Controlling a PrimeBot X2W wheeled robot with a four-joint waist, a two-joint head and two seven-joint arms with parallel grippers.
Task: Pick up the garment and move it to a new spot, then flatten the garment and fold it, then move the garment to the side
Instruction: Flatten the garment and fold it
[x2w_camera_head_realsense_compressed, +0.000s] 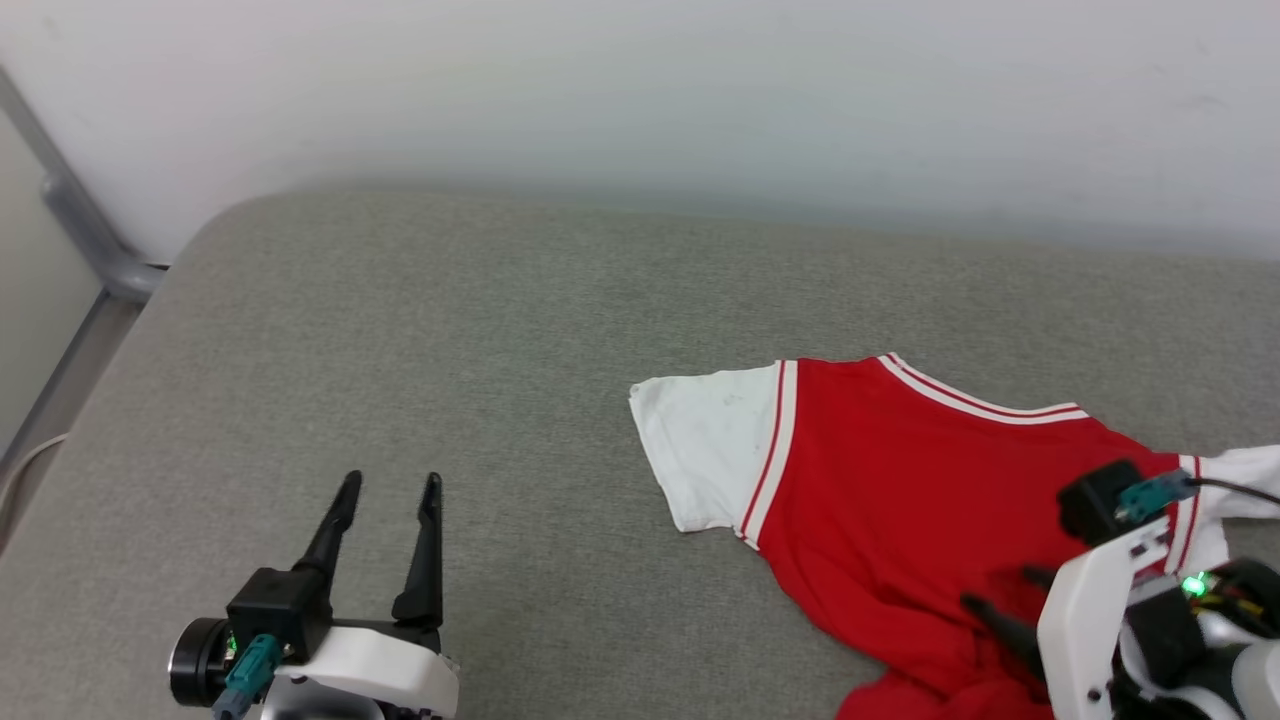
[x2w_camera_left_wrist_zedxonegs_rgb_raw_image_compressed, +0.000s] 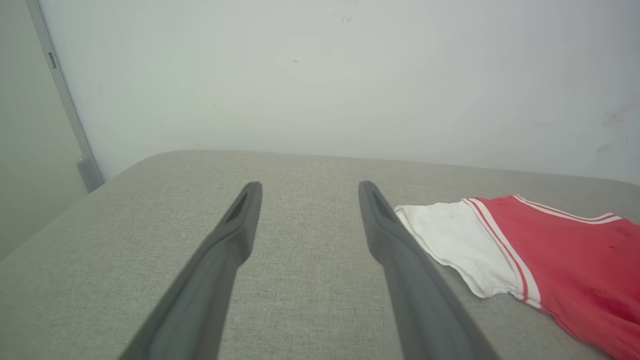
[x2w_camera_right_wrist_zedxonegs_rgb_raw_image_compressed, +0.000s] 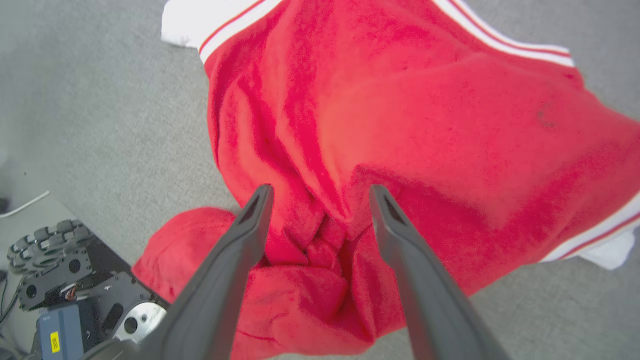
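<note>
Lying on the right half of a grey fabric-covered surface (x2w_camera_head_realsense_compressed: 400, 330), the red jersey T-shirt (x2w_camera_head_realsense_compressed: 880, 470) is spread partly flat, its neck edge with red-and-white striped trim (x2w_camera_head_realsense_compressed: 980, 405) pointing towards the pale wall (x2w_camera_head_realsense_compressed: 640, 90). One white short sleeve (x2w_camera_head_realsense_compressed: 700, 455) stretches out flat towards the middle of the surface. The other white sleeve (x2w_camera_head_realsense_compressed: 1240, 470) pokes out at the far right, partly hidden behind the right arm.

The head view shows the shirt's near part running out of the bottom of the picture. The right wrist view adds what the head view hides: the lower red cloth is bunched into thick folds (x2w_camera_right_wrist_zedxonegs_rgb_raw_image_compressed: 310, 250) and reaches the front edge of the surface.

The right gripper (x2w_camera_right_wrist_zedxonegs_rgb_raw_image_compressed: 321, 190) is directly over those folds with its two dark fingers spread apart, the crumpled cloth showing between them. Whether the fingers touch the cloth cannot be told. In the head view this gripper (x2w_camera_head_realsense_compressed: 1003, 588) sits at the lower right over the red cloth.

The right wrist view also takes in part of the robot's dark base (x2w_camera_right_wrist_zedxonegs_rgb_raw_image_compressed: 50, 280) below the surface edge, and a grey-blue box with a yellow label (x2w_camera_right_wrist_zedxonegs_rgb_raw_image_compressed: 55, 335).

The left gripper (x2w_camera_head_realsense_compressed: 391, 482) is at the lower left, well apart from the shirt, its fingers spread wide with nothing between them. The left wrist view shows the white sleeve (x2w_camera_left_wrist_zedxonegs_rgb_raw_image_compressed: 450, 240) just beyond its right-hand finger, and a grey metal rail (x2w_camera_left_wrist_zedxonegs_rgb_raw_image_compressed: 65, 105) against the wall.
</note>
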